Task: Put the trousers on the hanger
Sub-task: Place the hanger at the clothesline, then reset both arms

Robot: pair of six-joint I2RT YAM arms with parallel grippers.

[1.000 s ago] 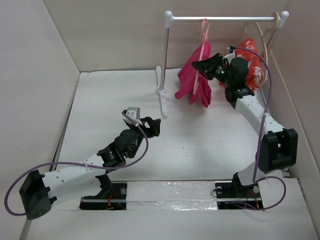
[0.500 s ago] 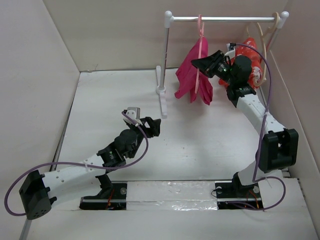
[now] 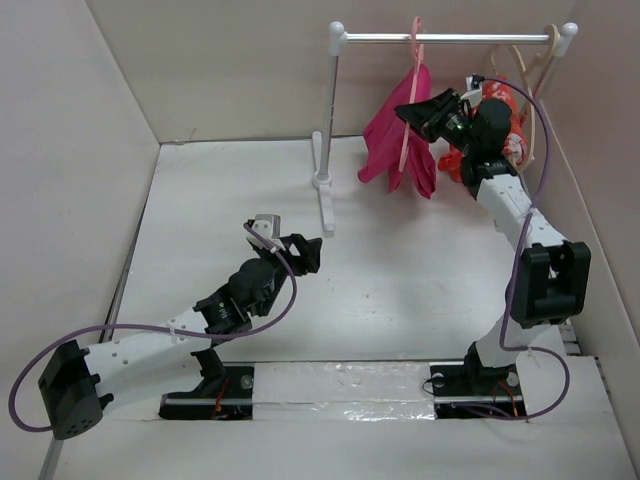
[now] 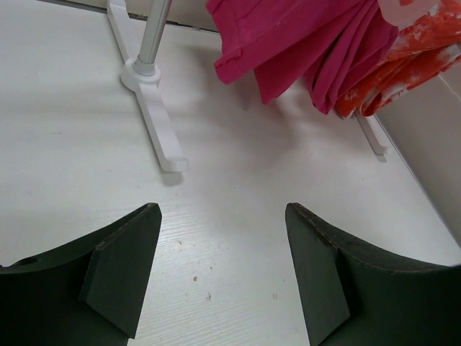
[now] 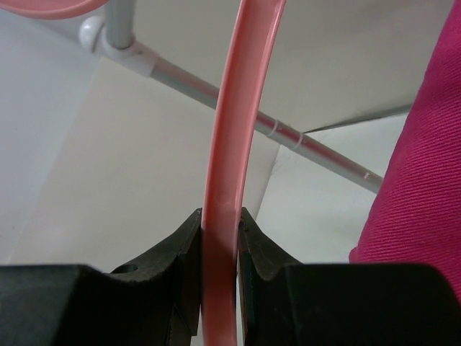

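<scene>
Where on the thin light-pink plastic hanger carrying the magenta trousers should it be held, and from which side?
Grip the thin light-pink hanger on its bare bar below the hook, above the draped magenta cloth trousers, coming from the right. The bar is slim and uncovered there, so a two-finger grip closes flat across it, as the right pincer does now.

All 3 views share the trousers [image 3: 380, 150]; overhead looks down from behind, right wrist closest.

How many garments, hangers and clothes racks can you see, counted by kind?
Garments: 2, the magenta trousers and the red-orange patterned garment
Hangers: 2, the pink hanger and the beige hanger
Clothes rack: 1
Total: 5
</scene>
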